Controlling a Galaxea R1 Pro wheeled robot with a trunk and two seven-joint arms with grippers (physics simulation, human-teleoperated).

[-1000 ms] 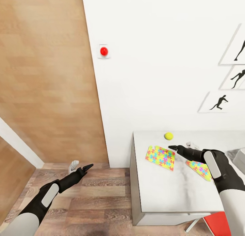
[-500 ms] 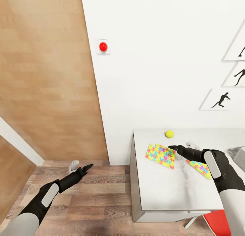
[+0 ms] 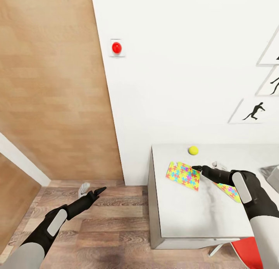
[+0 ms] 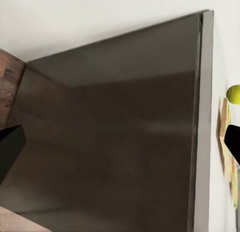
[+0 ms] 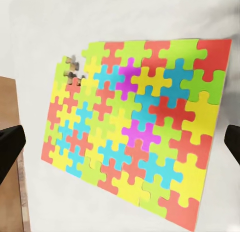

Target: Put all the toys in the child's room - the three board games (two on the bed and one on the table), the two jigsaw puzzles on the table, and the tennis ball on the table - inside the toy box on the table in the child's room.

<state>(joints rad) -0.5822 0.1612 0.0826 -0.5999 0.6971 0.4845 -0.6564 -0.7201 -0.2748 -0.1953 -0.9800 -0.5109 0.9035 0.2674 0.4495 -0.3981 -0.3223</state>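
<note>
1. Right gripper [image 3: 205, 167] spread wide, empty, over the near puzzle [image 3: 183, 175] on the table [image 3: 193, 214]; puzzle directly below.
2. Left gripper [image 3: 92, 190] apart, over floor; right arm nearer.

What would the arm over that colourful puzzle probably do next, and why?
Probably lower the right gripper straight onto the jigsaw puzzle. Its fingers stand open above the sheet, which lies flat on the table and is not yet held. The wrist view looks down on it at a slant.
</note>
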